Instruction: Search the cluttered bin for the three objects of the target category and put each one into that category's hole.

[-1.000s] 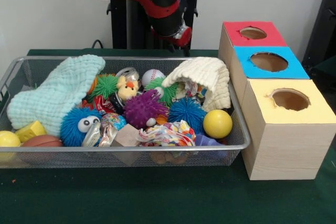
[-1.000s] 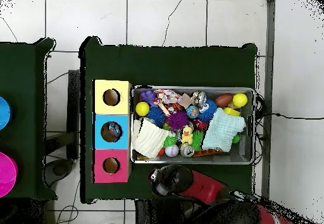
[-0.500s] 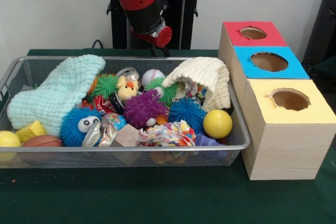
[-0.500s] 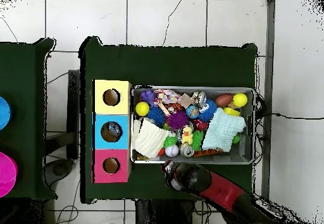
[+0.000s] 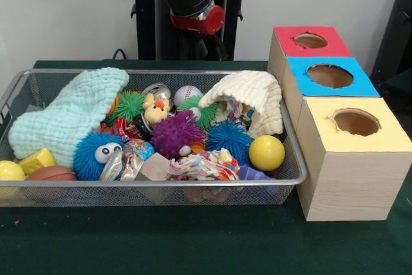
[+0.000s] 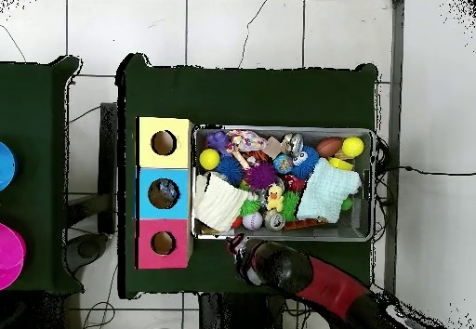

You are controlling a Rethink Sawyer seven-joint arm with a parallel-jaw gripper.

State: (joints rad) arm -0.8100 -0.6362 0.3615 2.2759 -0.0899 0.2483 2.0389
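A wire mesh bin holds a heap of toys. Among them are a yellow ball, a baseball, a purple spiky ball, a blue spiky ball and a blue fuzzy ball with eyes. A mint cloth and a cream cloth lie over part of the heap. Beside the bin stand boxes with a red hole top, a blue one and a yellow one. My gripper hangs behind the bin's far rim, dark against the pedestal, holding nothing that I can see.
A second yellow ball, a yellow block and an orange ball sit in the bin's left front corner. A yellow duck toy and a green spiky ball lie mid-bin. Green cloth covers the table.
The arm's wrist swung left along the bin's far rim, then back right and slightly higher. Nothing in the bin has moved.
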